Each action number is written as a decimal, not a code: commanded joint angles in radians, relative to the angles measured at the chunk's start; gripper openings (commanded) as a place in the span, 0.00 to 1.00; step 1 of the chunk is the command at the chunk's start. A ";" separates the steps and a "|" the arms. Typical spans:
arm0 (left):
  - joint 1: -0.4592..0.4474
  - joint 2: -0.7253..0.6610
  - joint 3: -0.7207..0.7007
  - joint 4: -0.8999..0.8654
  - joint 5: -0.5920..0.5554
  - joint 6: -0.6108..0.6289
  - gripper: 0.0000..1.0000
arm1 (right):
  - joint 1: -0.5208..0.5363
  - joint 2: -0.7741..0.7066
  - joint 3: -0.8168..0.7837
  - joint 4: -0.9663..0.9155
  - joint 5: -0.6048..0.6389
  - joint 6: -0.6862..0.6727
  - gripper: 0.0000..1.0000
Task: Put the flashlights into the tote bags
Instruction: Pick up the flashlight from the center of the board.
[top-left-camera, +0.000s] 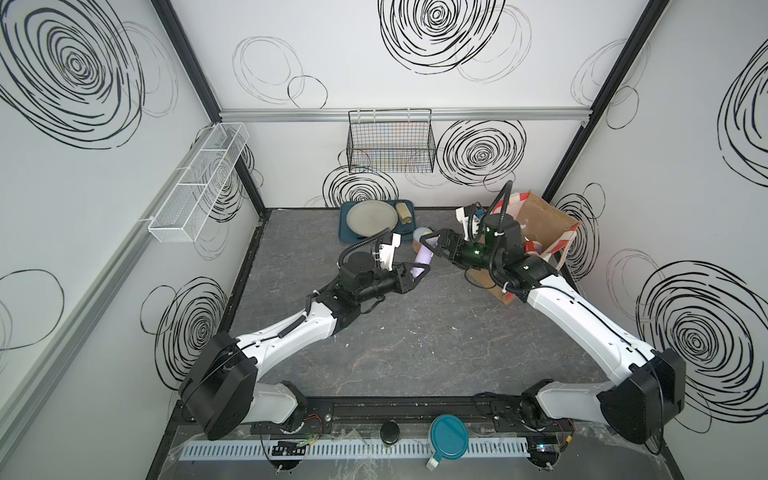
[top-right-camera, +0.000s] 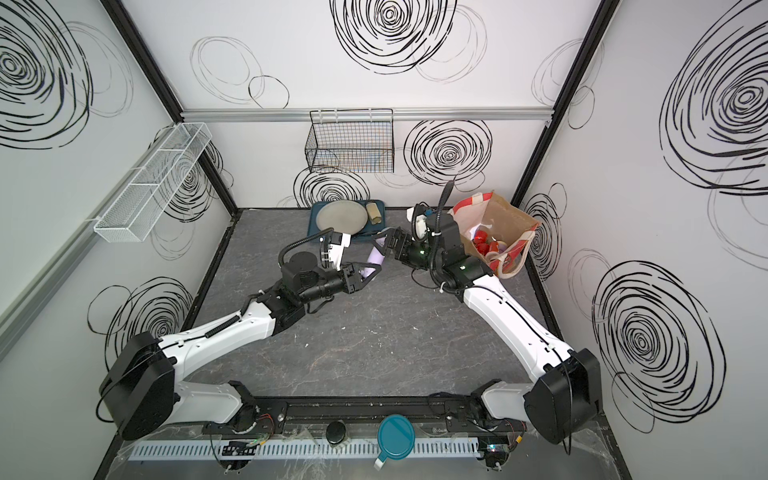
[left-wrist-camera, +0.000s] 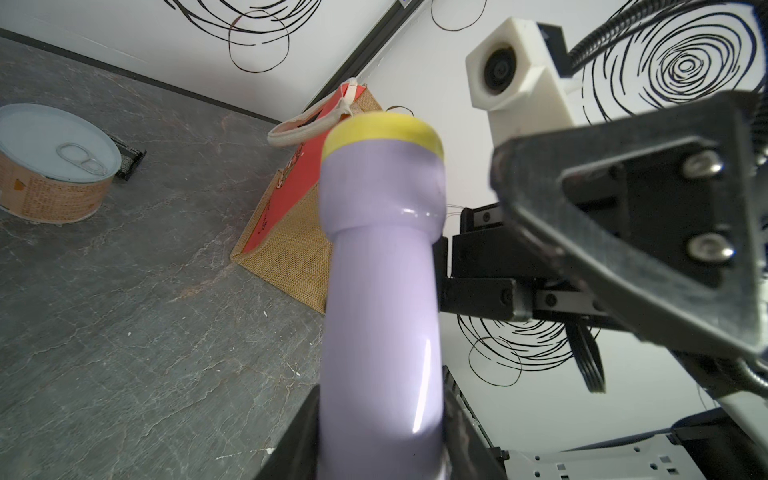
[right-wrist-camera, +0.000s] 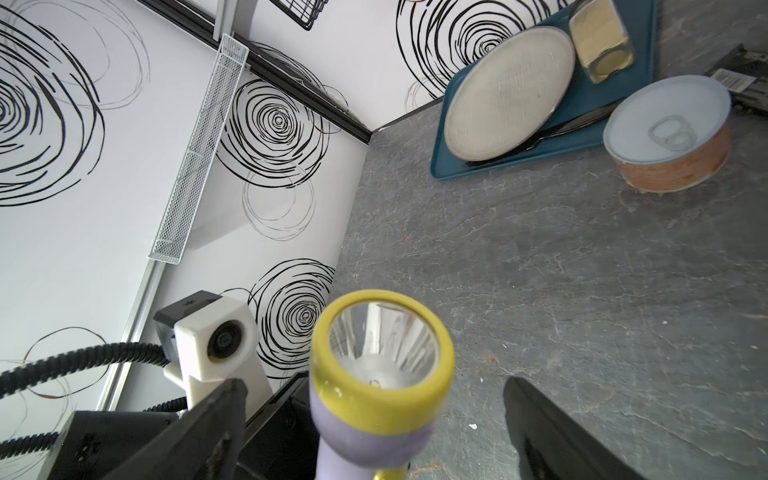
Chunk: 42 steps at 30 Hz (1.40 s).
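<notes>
Right wrist view: lilac flashlight (right-wrist-camera: 376, 415), wider yellow-rimmed head, clear reflector.

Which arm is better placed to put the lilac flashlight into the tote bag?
Probably right. The tote bag stands beside the right arm, and the open right gripper brackets the head of the lilac flashlight held by the left gripper.

The tote bag (top-left-camera: 540, 216) stands back right, the tray (top-left-camera: 345, 237) back centre, the tin (right-wrist-camera: 665, 129) between them.
</notes>
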 joint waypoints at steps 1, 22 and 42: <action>0.010 0.008 0.039 0.087 0.021 -0.010 0.00 | -0.003 0.016 0.019 0.059 -0.015 0.015 0.96; 0.023 0.040 0.046 0.110 0.047 -0.014 0.00 | -0.005 0.068 0.019 0.125 -0.014 0.058 0.64; 0.032 0.045 0.052 0.066 0.030 0.032 0.27 | -0.023 0.101 0.051 0.114 -0.014 0.035 0.19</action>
